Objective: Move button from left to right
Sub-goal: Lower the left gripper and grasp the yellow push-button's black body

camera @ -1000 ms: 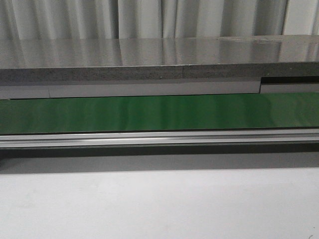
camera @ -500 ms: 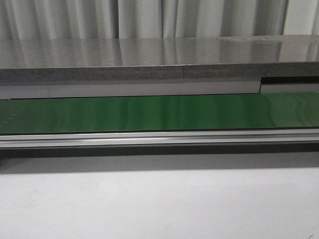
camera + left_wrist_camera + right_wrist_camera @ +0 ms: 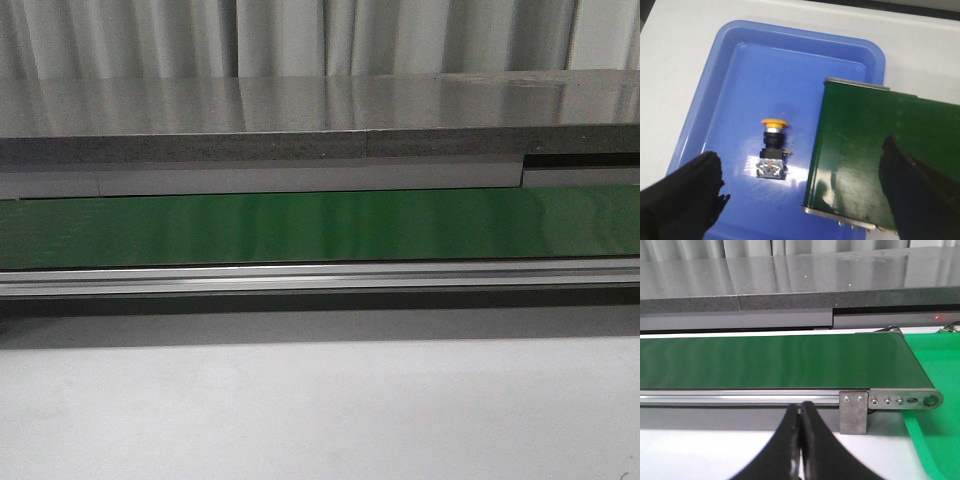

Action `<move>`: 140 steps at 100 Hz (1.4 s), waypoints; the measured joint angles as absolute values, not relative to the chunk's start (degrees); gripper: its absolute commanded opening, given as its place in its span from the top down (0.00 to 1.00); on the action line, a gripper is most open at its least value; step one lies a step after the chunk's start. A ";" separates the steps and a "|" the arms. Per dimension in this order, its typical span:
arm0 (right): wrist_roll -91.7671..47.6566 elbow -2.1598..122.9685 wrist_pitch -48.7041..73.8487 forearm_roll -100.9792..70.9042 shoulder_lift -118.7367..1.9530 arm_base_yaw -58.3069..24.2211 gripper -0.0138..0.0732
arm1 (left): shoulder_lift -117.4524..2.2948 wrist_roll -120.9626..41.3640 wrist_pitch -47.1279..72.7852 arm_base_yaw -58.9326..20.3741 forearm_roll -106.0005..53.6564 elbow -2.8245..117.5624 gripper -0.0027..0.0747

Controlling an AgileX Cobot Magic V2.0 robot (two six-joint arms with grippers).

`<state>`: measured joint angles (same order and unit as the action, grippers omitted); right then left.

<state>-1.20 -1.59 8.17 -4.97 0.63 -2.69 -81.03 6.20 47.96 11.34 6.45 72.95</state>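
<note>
The button (image 3: 772, 150) lies on its side in the blue tray (image 3: 725, 70), between the left gripper (image 3: 805, 200)'s 2 wide-spread fingers, ungrasped. The right gripper (image 3: 801, 450) is pinched together, empty, facing the green belt (image 3: 780, 362). Nothing is moved yet.

A green belt (image 3: 320, 225) runs across the front view behind an aluminium rail (image 3: 320, 278), with a grey slab (image 3: 300, 120) and pale curtains (image 3: 280, 35) beyond. A blue tray (image 3: 740, 75) sits on the white table (image 3: 670, 30), its one side under the belt's end, and a green tray (image 3: 940, 365) lies at the belt's other end
</note>
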 measured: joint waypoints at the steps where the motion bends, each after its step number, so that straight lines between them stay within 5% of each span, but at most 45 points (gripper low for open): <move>1: -1.20 -1.59 8.17 -4.97 0.63 -2.69 0.92 | -81.95 5.96 47.96 11.79 6.12 73.30 0.18; 54: -1.20 -1.59 8.17 -4.97 0.63 -2.69 0.92 | -107.23 3.09 48.00 21.97 0.60 81.28 0.18; 116: -1.20 -1.59 8.17 -4.97 0.63 -2.69 0.92 | -113.63 1.28 46.82 22.00 -2.13 81.50 0.19; 140: -1.20 -1.59 8.17 -4.97 0.63 -2.69 0.92 | -117.58 1.28 47.36 22.00 -2.44 81.50 0.28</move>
